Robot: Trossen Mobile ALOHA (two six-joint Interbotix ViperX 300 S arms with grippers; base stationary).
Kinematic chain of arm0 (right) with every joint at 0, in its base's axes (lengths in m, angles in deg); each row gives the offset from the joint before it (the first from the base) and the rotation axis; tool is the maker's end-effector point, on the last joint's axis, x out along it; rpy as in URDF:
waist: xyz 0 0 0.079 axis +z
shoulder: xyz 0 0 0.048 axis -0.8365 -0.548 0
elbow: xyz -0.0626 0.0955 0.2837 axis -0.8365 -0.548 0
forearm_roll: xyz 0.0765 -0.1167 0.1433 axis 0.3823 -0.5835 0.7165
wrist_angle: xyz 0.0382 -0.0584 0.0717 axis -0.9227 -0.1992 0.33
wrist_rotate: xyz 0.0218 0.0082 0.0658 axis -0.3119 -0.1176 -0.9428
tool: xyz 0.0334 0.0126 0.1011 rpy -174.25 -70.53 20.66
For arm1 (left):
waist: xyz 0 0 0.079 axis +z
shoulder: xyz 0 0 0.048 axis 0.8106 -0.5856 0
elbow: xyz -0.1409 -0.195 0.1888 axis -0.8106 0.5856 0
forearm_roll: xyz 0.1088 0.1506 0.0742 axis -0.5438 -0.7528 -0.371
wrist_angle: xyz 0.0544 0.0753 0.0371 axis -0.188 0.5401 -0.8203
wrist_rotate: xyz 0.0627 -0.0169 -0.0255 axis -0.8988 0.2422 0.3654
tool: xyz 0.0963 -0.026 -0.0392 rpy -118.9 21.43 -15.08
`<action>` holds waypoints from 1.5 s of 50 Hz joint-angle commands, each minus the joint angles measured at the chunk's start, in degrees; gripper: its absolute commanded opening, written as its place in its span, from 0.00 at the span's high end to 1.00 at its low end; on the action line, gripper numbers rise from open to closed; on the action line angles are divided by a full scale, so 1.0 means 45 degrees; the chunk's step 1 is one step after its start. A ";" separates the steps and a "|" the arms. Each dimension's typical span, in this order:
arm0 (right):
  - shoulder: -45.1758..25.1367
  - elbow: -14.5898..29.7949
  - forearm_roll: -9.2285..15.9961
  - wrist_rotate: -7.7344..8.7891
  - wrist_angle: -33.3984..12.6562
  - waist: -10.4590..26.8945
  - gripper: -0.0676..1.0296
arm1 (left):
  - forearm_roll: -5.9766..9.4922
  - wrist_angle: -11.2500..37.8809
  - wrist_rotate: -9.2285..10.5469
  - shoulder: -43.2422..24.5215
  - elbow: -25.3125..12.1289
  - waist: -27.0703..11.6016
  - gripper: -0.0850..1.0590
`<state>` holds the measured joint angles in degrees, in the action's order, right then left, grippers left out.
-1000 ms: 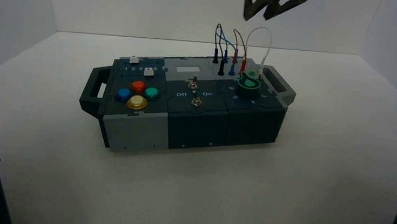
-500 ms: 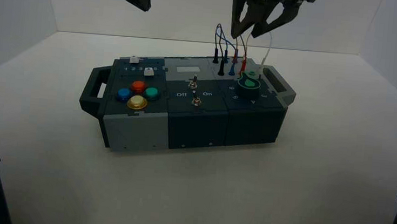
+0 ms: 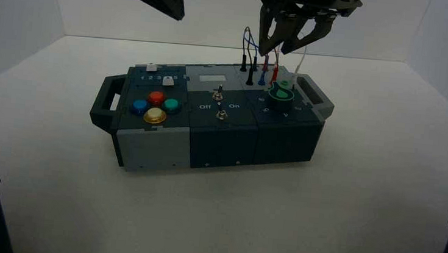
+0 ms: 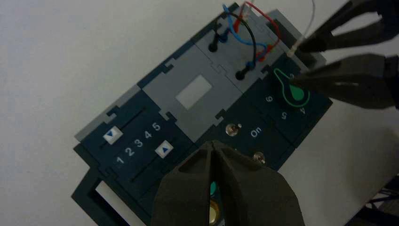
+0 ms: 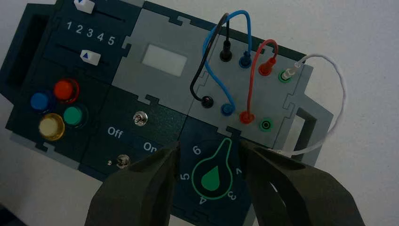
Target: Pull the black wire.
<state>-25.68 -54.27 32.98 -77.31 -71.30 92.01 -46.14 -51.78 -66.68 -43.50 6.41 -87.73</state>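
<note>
The big dark knob with green lines (image 5: 211, 176) sits on the front right part of the box (image 3: 224, 135). Its thin end points toward the wires. The black wire (image 5: 202, 70) is behind the knob and a bit to its left. It bends up in an arch, with both black plugs in the box. The blue wire (image 5: 217, 80) is just beside it, and the red wire (image 5: 251, 77) comes next, behind the knob. The white wire (image 5: 342, 89) loops out on the knob's right side.

The right gripper (image 5: 208, 145) is up in the air over the knob's side of the box. Its two fingers are spread wide apart, and they have hold of nothing. The left gripper (image 4: 211, 143) is up in the air too, well to the left of the knob. Its fingers are pressed together with nothing between them.

Two little metal switches (image 5: 140, 118) are left of the knob. Farther left are four round buttons, red (image 5: 64, 89), blue (image 5: 40, 101), green (image 5: 73, 116) and yellow (image 5: 50, 127), and two white sliders (image 5: 90, 57).
</note>
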 commanded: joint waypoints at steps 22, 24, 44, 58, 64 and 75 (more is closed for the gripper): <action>0.0156 0.0195 0.0020 0.0000 0.0117 0.0059 0.35 | 0.0117 -0.0566 -0.0020 0.0176 0.0195 -0.1074 0.95; 0.0156 0.0195 0.0020 0.0000 0.0137 0.0059 0.35 | 0.0117 -0.0645 -0.0020 0.0156 0.0254 -0.1172 0.95; 0.0273 0.0195 0.0059 0.0000 0.0039 0.0059 0.35 | 0.0195 -0.1055 0.0098 0.0117 0.0410 -0.1680 0.95; 0.0332 0.0254 0.0059 0.0000 -0.0059 0.0059 0.35 | 0.0371 -0.1602 0.0098 0.0000 0.0430 -0.2129 0.95; 0.0371 0.0254 0.0059 0.0000 -0.0078 0.0059 0.35 | 0.0352 -0.1914 0.0098 -0.0137 0.0371 -0.2129 0.95; 0.0430 0.0273 0.0059 0.0000 -0.0156 0.0059 0.35 | 0.0313 -0.2109 0.0059 -0.0293 0.0352 -0.2109 0.95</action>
<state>-25.42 -54.18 33.07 -77.31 -72.00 92.01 -44.65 -60.57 -66.24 -45.08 9.13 -97.22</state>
